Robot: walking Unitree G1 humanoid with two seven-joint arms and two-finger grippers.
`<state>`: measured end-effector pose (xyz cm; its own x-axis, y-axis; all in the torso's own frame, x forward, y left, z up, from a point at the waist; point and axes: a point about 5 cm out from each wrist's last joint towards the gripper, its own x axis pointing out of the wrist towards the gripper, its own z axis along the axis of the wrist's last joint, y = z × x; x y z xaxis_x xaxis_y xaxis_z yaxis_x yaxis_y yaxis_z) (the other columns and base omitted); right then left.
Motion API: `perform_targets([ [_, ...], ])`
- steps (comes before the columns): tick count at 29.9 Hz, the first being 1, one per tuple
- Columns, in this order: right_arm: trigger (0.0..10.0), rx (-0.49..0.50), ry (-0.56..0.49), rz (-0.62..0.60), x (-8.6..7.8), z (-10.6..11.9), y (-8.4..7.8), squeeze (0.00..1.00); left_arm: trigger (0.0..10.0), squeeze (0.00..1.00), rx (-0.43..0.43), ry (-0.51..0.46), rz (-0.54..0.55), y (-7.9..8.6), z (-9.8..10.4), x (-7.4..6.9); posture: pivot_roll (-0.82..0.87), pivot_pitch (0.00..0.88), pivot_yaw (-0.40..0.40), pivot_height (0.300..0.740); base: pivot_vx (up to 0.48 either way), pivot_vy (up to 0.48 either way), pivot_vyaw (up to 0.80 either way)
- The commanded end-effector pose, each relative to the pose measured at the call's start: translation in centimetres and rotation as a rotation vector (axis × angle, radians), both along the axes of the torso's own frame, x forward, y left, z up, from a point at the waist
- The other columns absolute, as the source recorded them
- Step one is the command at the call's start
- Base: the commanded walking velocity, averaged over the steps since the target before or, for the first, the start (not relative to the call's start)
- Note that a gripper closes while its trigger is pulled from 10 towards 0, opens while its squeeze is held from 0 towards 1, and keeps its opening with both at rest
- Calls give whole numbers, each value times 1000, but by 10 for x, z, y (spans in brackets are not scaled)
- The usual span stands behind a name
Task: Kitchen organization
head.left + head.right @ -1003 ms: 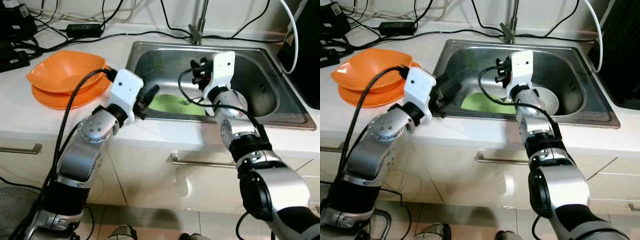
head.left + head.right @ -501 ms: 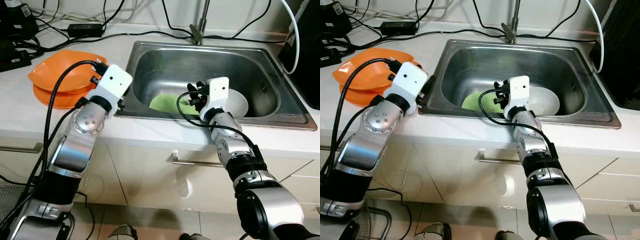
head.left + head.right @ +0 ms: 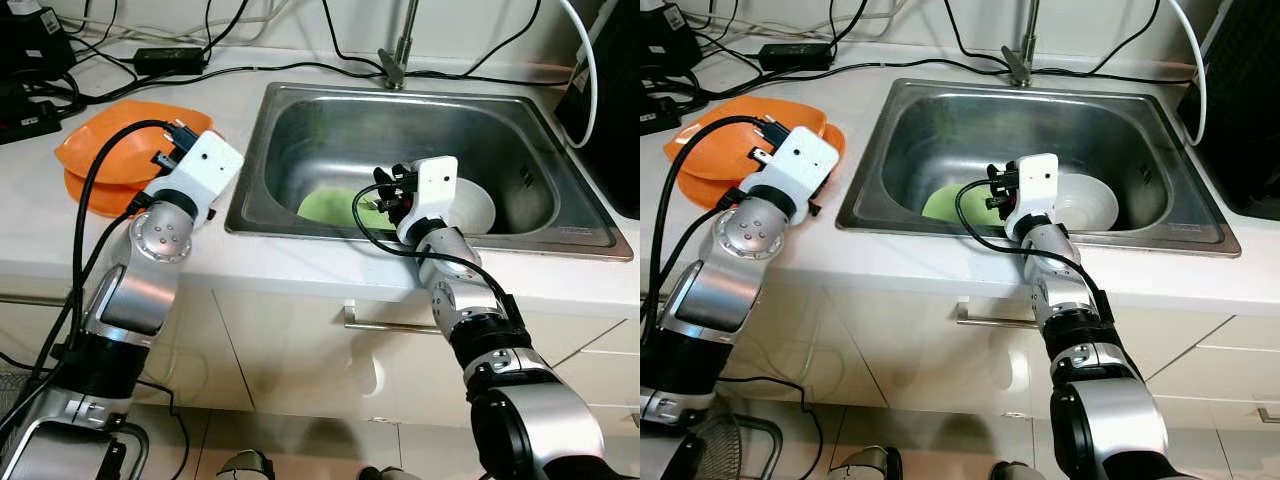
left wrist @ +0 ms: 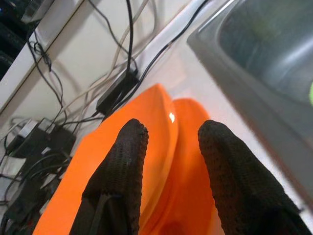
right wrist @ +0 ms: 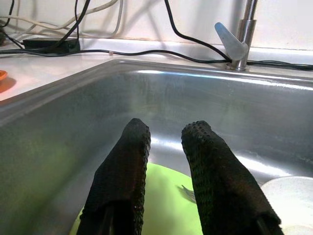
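Observation:
Two stacked orange bowls (image 3: pixel 105 155) rest on the white counter, left of the steel sink (image 3: pixel 330 130). My left gripper (image 4: pixel 172 133) hovers open just above the near rim of the orange bowls (image 4: pixel 122 161), holding nothing; its white wrist (image 3: pixel 205 165) is over the counter beside the sink's left edge. A green plate (image 3: pixel 325 205) lies on the sink floor with a white bowl (image 3: pixel 478 205) to its right. My right gripper (image 3: pixel 385 195) is down inside the sink, just above the green plate (image 5: pixel 166 205), fingers a little apart and empty.
The faucet (image 3: pixel 400 50) stands behind the sink. Black cables and a power adapter (image 3: pixel 170 58) run along the back of the counter, and black devices (image 3: pixel 25 60) sit at far left. A dark appliance (image 3: pixel 610 110) stands right of the sink. Drawer handles (image 3: pixel 385 325) lie below the counter.
My left arm has drawn back from the sink's left edge toward the orange bowls. My right gripper dropped from above the sink to the green plate, then held still.

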<state>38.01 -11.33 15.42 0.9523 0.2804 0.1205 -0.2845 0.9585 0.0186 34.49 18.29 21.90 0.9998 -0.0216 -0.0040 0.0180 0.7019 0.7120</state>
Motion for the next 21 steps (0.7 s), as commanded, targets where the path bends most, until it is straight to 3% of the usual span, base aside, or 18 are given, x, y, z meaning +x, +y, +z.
perform_targets([
  [1, 10000, 11, 19, -2, -2, -4, 0, 0, 10000, 0, 12, -18, 41, 6, 6, 2, 117, 92, -15, 740, 0, 0, 0],
  [21, 10000, 12, 24, -8, -2, -3, -1, 0, 10000, 0, 66, 49, 188, 30, -3, 2, 110, 92, -16, 740, 0, 0, 0],
])
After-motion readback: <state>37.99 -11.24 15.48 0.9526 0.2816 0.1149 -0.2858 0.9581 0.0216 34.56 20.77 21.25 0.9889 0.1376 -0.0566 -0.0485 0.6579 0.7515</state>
